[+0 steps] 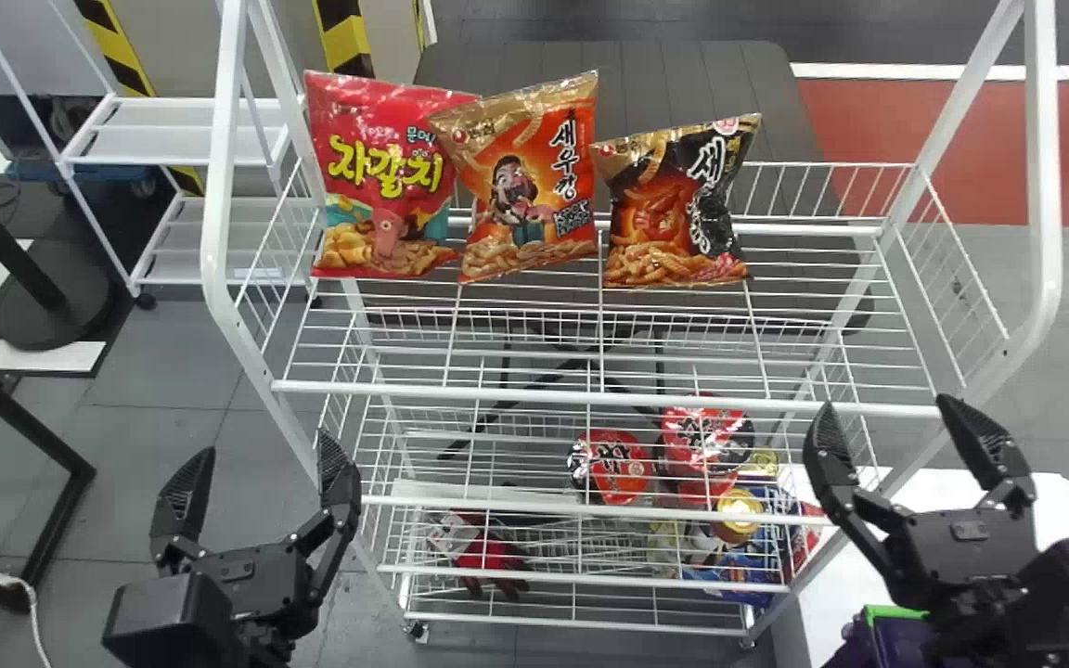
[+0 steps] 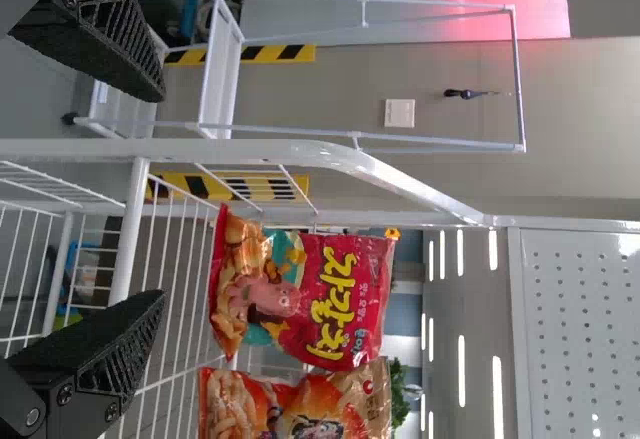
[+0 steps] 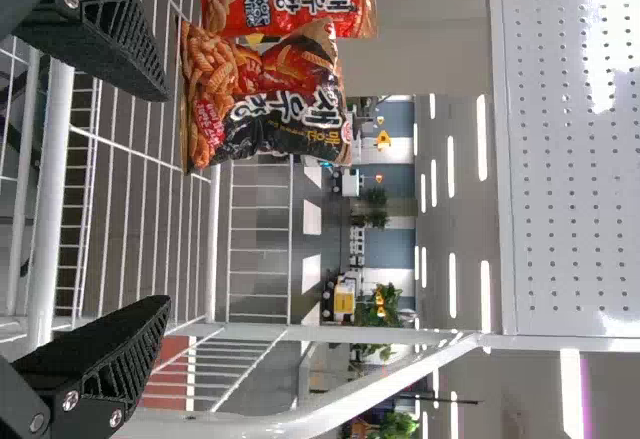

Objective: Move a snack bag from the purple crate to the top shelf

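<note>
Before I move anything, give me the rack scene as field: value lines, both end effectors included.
top shelf bags: red, orange, black-and-gold, robot's left to right
bag pose: upright, slightly tilted
below top shelf: round red packs, behind wire
purple object, likely the crate: lower right, partly hidden by right arm
left end effector: open, holds nothing
right end effector: open, holds nothing

Purple crate (image 1: 896, 611): cut by your head view's bottom edge, partly behind your right gripper (image 1: 887, 405). Orange snack bag (image 1: 525, 186): cropped in both your wrist views.
</note>
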### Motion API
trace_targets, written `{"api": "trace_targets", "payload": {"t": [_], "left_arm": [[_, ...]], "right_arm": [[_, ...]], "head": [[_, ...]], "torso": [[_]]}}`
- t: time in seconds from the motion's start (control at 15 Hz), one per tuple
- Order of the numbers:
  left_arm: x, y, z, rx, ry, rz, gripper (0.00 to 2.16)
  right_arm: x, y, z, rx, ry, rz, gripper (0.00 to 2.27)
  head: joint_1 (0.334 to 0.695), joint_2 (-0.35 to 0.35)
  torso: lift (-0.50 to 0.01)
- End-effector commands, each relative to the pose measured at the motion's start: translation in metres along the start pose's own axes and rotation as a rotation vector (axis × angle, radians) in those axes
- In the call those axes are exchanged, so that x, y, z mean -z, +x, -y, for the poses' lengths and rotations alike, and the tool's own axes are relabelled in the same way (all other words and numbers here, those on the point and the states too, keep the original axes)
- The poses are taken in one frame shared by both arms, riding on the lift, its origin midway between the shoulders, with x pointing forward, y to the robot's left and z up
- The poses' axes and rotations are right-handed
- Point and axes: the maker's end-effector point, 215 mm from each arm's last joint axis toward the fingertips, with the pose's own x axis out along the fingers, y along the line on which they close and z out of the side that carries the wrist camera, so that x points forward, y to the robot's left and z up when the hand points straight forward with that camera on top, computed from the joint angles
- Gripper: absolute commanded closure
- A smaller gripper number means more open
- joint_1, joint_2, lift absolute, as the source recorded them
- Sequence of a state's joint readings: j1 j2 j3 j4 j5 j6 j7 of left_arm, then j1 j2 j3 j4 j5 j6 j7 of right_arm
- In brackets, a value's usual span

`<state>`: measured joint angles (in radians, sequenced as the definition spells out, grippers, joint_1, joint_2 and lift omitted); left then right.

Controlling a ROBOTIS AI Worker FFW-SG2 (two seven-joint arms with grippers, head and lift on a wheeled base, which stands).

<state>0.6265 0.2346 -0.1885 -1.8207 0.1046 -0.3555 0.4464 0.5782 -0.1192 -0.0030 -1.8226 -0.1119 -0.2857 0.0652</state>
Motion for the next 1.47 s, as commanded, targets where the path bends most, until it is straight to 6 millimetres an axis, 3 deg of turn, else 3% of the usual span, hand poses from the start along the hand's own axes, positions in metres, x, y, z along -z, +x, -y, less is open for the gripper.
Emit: {"api": "trace_targets", "payload": {"t": [0.0, 0.33, 1.4], "left_arm": [[0.002, -0.002, 0.001, 0.003, 0.005, -0.004, 0.12], [-0.001, -0.004, 0.004, 0.009, 0.008, 0.000, 0.12], [0.001, -0.004, 0.004, 0.009, 0.013, -0.004, 0.12]], "right_arm": [[0.025, 0.003, -0.009, -0.006, 0.018, -0.114, 0.10], [0.019, 0.005, -0.027, -0.033, 0.034, -0.115, 0.10], [0.020, 0.004, -0.037, -0.054, 0.038, -0.117, 0.11]], "head": [[0.695, 0.026], [0.695, 0.052], [0.695, 0.078]], "torso": [[0.000], [0.000], [0.000]]}}
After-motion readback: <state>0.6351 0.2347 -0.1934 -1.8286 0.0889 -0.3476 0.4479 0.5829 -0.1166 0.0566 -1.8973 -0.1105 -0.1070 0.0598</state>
